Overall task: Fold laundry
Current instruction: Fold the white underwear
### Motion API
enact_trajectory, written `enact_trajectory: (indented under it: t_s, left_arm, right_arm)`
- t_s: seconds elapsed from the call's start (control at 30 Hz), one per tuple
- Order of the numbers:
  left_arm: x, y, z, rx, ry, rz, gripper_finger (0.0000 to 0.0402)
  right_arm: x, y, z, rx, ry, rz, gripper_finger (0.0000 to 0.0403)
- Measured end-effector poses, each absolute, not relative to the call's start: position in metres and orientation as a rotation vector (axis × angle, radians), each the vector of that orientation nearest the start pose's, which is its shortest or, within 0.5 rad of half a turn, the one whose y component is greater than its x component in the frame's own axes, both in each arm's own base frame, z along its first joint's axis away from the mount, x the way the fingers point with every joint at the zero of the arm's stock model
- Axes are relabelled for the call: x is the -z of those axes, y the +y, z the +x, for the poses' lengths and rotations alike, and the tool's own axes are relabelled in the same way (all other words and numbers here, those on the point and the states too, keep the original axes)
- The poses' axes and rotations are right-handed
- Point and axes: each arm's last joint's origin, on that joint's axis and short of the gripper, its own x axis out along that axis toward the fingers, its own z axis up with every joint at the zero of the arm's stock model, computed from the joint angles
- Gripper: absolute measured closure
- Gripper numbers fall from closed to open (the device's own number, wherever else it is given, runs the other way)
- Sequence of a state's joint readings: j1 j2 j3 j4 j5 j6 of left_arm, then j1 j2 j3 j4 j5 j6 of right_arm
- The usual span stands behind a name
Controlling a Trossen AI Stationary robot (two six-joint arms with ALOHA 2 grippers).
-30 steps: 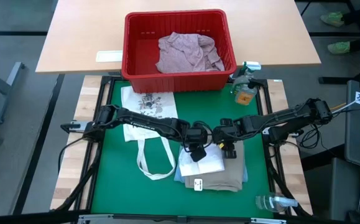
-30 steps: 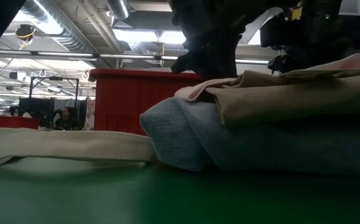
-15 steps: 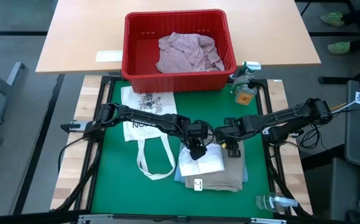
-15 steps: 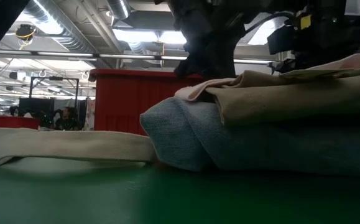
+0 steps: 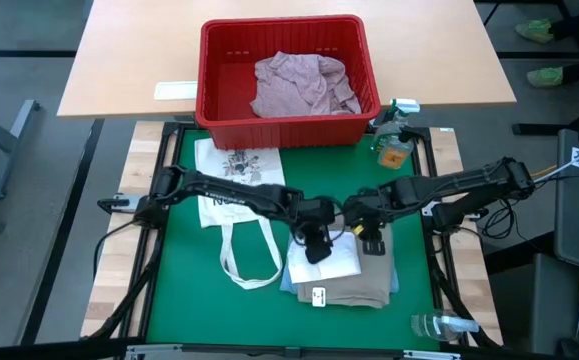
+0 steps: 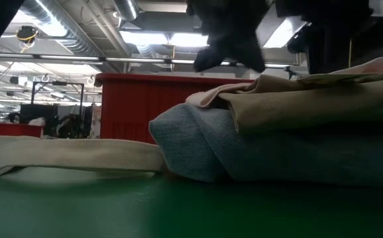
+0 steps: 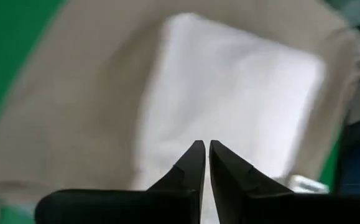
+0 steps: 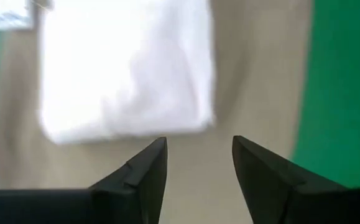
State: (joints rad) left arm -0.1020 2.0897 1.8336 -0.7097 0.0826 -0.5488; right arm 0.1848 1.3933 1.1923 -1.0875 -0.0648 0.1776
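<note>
A folded stack lies on the green mat: light blue jeans [image 6: 198, 145] at the bottom, a tan cloth [image 5: 354, 288] over them and a white folded piece [image 5: 326, 260] on top. My left gripper [image 5: 314, 245] is shut and hovers over the white piece [image 7: 229, 93]. My right gripper [image 5: 372, 240] is open over the tan cloth [image 8: 254, 93], beside the white piece's edge [image 8: 124, 68]. In the low view both grippers [image 6: 231, 46] [image 6: 330, 39] hang just above the stack. The pink-mauve shirt [image 5: 304, 85] lies crumpled in the red basket.
The red basket [image 5: 287, 22] stands on the wooden table beyond the mat. A white printed tote bag [image 5: 231, 190] lies left of the stack, its straps toward the near edge. A spray bottle [image 5: 394, 135] stands at the far right and another bottle [image 5: 439, 325] lies at the near right.
Both grippers have risen a little above the stack, as the low view shows. The stack has kept still.
</note>
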Motion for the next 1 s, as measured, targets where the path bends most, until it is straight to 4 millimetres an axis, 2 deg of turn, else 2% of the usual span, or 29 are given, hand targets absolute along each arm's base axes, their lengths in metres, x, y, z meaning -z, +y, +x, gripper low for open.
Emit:
enact_trajectory:
  t_s: [0.13,0.3,0.47,0.63,0.83,1.0]
  left_arm:
    - [-0.248,-0.080,0.461,-0.047,0.909,-0.455,0.0384]
    - [-0.248,-0.116,0.463,-0.043,0.804,-0.372,0.0384]
    - [-0.231,-0.143,0.463,-0.071,0.792,-0.261,0.0384]
    - [-0.212,-0.153,0.468,-0.098,0.789,-0.233,0.0384]
    - [-0.185,-0.153,0.473,-0.119,0.843,-0.214,0.0384]
    - [-0.182,-0.153,0.473,-0.116,0.861,-0.212,0.0384]
  right_arm:
    - [-0.277,0.060,0.253,-0.171,1.233,0.093,0.0221]
    - [-0.267,0.087,0.250,-0.243,1.177,0.046,0.0221]
    - [-0.260,0.106,0.247,-0.232,1.108,-0.039,0.0221]
    - [-0.246,0.117,0.241,-0.220,1.092,-0.101,0.0221]
    - [-0.225,0.117,0.235,-0.202,1.124,-0.114,0.0221]
    - [-0.211,0.114,0.230,-0.177,1.154,-0.094,0.0221]
